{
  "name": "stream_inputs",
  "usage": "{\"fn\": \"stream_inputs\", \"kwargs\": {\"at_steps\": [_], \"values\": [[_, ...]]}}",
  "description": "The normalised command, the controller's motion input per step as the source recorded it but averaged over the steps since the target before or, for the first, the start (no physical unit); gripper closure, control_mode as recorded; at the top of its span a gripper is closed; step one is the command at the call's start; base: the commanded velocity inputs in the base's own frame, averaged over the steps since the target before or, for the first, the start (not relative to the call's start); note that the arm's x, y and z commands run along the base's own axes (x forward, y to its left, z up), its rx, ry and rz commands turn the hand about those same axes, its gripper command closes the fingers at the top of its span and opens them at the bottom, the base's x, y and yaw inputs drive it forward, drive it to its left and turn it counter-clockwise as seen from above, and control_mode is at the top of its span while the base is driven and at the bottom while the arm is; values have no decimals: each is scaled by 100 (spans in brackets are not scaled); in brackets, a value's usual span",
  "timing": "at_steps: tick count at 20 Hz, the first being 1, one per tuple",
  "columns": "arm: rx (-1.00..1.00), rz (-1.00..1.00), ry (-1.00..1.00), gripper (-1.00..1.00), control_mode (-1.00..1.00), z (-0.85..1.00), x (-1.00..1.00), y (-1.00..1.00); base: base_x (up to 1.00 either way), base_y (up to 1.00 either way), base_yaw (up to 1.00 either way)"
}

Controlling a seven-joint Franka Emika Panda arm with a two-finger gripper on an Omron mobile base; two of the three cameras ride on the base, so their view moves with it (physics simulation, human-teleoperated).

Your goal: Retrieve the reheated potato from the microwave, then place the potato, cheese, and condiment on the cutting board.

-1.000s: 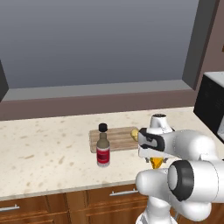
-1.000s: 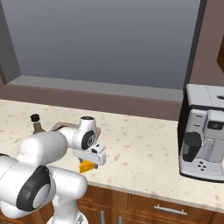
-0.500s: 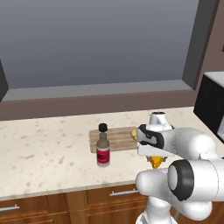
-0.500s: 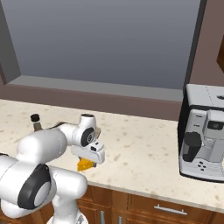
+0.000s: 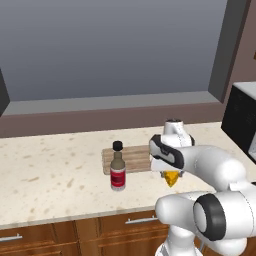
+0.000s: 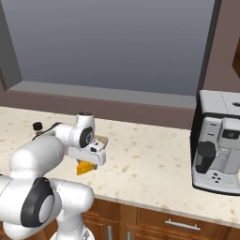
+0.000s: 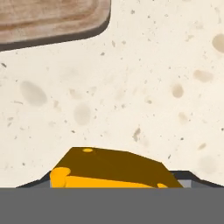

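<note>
Hand view: gripper clenched on the cheese, lifted toward the cutting board at eleven o'clock.

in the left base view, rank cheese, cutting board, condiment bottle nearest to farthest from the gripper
1. cheese, right at the gripper, between its fingers.
2. cutting board, just left of the gripper on the counter.
3. condiment bottle, farther left, at the board's front left edge.

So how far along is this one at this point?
Done: nothing confirmed on the cutting board; the potato's whereabouts can't be judged. In hand: the gripper is closed on the cheese, beside the board. Left: set the cheese on the board, then move the condiment, which stands on the counter in front of it.
</note>
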Motion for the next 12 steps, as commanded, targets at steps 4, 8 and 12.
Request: {"fn": "stream_inputs", "kwargs": {"at_steps": [4, 8, 12], "values": [[11, 35, 0, 100, -100, 31, 38, 8, 0, 0, 0], [12, 40, 0, 100, -100, 33, 34, 8, 0, 0, 0], [12, 36, 0, 100, -100, 31, 32, 16, 0, 0, 0]]}}
